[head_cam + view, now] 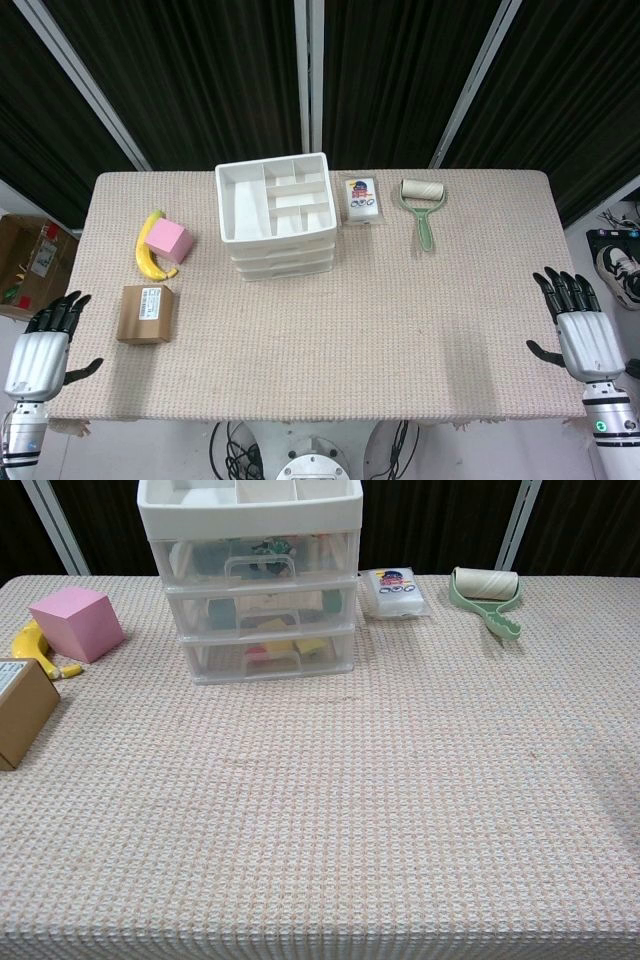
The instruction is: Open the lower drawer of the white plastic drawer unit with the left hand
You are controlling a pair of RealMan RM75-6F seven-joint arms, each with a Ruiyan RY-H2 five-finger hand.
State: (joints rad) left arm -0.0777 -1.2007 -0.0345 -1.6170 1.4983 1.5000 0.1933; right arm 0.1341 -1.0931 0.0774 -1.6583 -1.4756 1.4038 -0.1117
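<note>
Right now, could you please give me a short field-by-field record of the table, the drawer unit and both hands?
drawer unit: white plastic drawer unit, three drawers, all closed, open tray on top
lower drawer: lower drawer shut, handle at front centre, untouched
left hand: left hand open, at the table's left edge, holding nothing
right hand: right hand open, at the table's right edge
left of unit: pink cube, banana, cardboard box
right of unit: small packet, lint roller

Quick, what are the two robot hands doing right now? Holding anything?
Left hand: open, holding nothing, at the table's left edge.
Right hand: open, holding nothing, at the right edge.
</note>
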